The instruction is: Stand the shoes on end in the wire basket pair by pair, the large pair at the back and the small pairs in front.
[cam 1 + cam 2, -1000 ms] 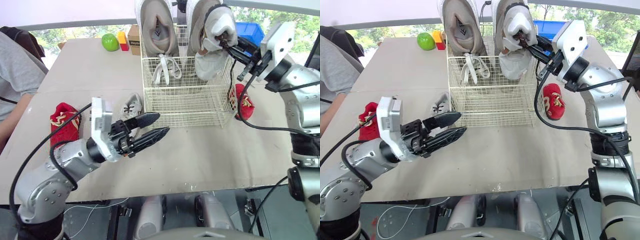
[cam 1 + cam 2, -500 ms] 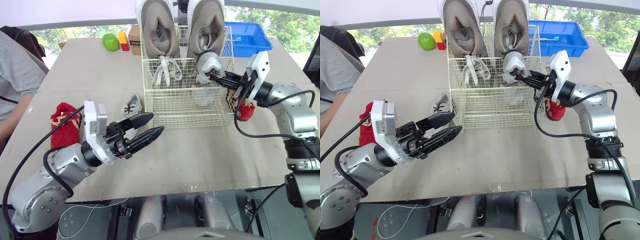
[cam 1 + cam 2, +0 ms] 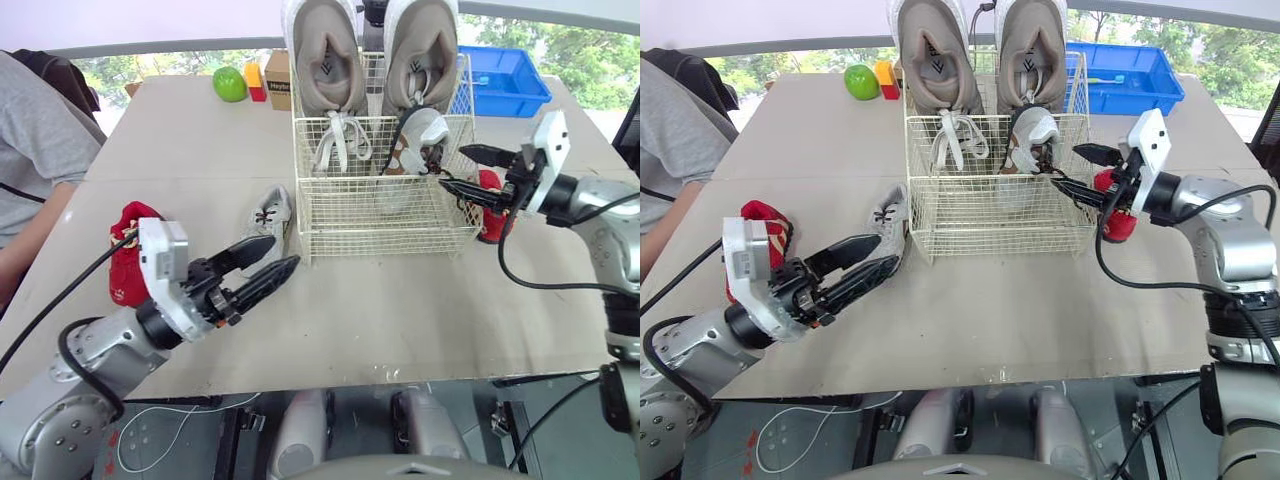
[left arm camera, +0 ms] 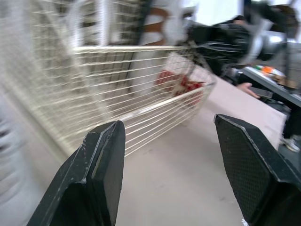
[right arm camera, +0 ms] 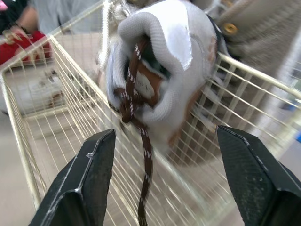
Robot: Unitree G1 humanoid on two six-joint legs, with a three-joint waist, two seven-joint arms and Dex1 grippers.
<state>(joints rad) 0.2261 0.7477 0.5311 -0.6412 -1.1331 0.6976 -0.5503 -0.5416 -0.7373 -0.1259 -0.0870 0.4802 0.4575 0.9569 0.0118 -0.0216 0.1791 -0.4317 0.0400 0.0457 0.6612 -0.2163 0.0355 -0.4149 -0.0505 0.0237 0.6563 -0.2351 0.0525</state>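
your right claw [image 3: 452, 167] is spread wide and holds nothing. it sits at the right wall of the wire basket [image 3: 380, 215], tips aimed in at the small white shoe [image 5: 160, 70], which stands on end in the front right of the basket with its brown lace dangling. the big grey pair [image 3: 325, 60] stands upright along the back, so that part looks done. now look left: the pale shoe [image 3: 268, 215] that looks like the mate lies flat on the surface just beside the basket's left wall, its long axis running away from you, parallel to that wall. your left claw [image 3: 292, 251] is open too and empty, hovering low with its tips just short of that shoe's near end. the left arm is clearly the closer one, so i'd reach straight ahead along the shoe. one red shoe [image 3: 128, 255] lies well off to the left, another [image 3: 1112, 215] sits by the basket's right side.
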